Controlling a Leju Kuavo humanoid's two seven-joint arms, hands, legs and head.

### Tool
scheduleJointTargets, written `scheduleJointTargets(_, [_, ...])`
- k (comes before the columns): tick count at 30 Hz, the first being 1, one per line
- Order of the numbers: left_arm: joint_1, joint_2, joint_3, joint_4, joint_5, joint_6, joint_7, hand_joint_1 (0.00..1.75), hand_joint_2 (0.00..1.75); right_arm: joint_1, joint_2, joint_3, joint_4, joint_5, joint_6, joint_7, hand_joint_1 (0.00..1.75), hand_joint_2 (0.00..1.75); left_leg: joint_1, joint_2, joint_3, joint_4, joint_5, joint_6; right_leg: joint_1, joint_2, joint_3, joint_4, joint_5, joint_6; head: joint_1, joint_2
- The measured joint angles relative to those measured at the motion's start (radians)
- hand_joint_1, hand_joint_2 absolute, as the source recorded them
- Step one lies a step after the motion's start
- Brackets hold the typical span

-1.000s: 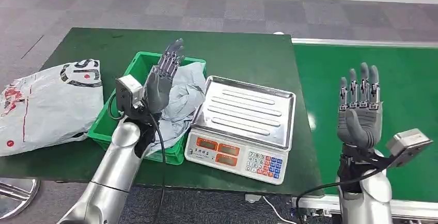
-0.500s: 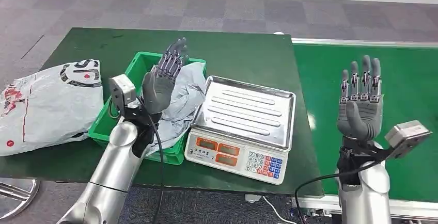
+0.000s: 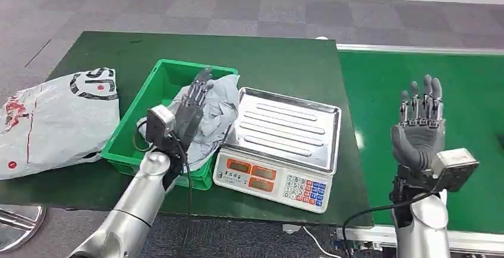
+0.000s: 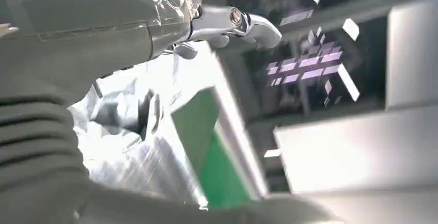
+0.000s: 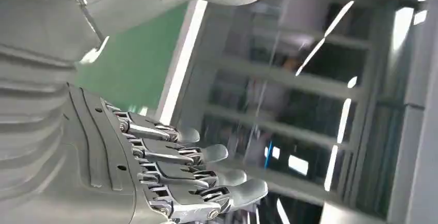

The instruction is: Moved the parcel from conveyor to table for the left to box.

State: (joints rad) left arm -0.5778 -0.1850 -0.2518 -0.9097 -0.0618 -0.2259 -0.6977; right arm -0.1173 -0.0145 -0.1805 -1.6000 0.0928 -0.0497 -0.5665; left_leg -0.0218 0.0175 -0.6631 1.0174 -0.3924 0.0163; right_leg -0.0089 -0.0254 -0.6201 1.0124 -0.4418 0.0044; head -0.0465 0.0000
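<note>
The left hand (image 3: 191,108), fingers spread and holding nothing, hovers just above the crumpled grey plastic parcel (image 3: 215,110) in the green plastic crate (image 3: 139,128); best to clear it straight upward; the right hand (image 3: 419,128) is raised, empty and open-fingered.

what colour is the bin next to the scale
Green; the bin shows best in the head view, beside the scale.

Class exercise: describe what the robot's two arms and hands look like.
Both arms are smooth silver tubes. Each hand, left hand and right hand, has a grey palm and darker, metal-jointed fingers. A small silver camera box sits at each wrist, with a black cable running down the arm.
</note>
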Motion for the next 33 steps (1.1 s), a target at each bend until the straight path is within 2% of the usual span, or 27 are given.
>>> scheduleJointTargets(8, [-0.037, -0.032, -0.038, 0.128, 0.013, -0.057, -0.003, 0.00, 1.75, 0.077, 0.001, -0.036, -0.051, 0.051, -0.059, 0.015, 0.00, 1.75, 0.000, 0.001, 0.000, 0.000, -0.001, 0.001, 0.000, 0.001, 0.000, 0.000, 0.000, 0.000, 0.000, 0.000])
scheduleJointTargets(33, [-0.077, -0.065, -0.060, 0.209, -0.007, -0.058, -0.005, 0.00, 1.75, 0.100, 0.001, -0.086, -0.050, 0.052, -0.087, 0.049, 0.00, 1.75, 0.000, 0.001, 0.000, 0.000, 0.000, 0.001, 0.000, 0.000, 0.000, 0.000, 0.000, 0.000, 0.000, 0.000])
